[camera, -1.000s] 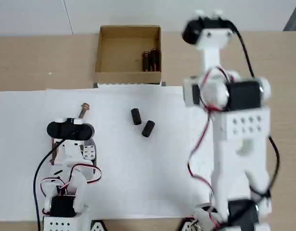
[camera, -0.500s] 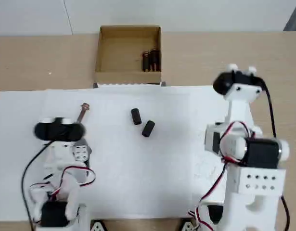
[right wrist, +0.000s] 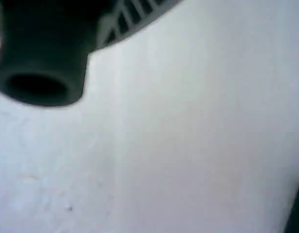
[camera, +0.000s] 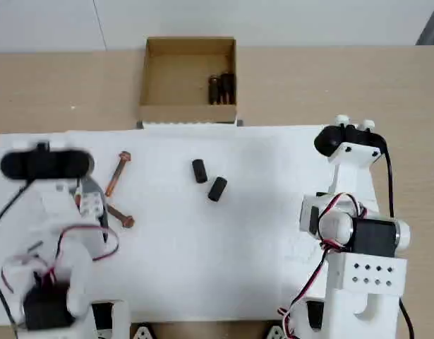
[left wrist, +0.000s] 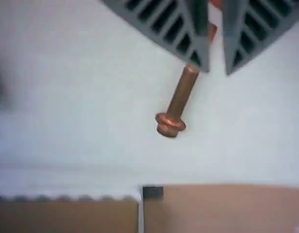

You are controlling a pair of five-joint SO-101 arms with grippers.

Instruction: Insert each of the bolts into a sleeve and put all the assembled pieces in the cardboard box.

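Lying on the white paper sheet [camera: 224, 268] that covers the worktop [camera: 61, 85], two slim copper bolts with flanged heads meet in a shallow V beside the left arm. The upper bolt [camera: 118, 174] points its head toward the cardboard box [camera: 154, 78]; the lower bolt [camera: 121, 216] points away from it. The left end effector [left wrist: 216, 65] hangs just over the upper bolt's plain tip, and I cannot tell whether it grips anything. Two short black hollow cylinders lie near the sheet's middle, close but apart: the rear sleeve [camera: 199, 171] and the front sleeve [camera: 217, 188]. The right end effector [right wrist: 52, 29] holds a third sleeve [right wrist: 40, 73], open bore showing, above the sheet. The box stands beyond the sheet, with dark assembled pieces [camera: 221, 88] against its wall on the right arm's side.
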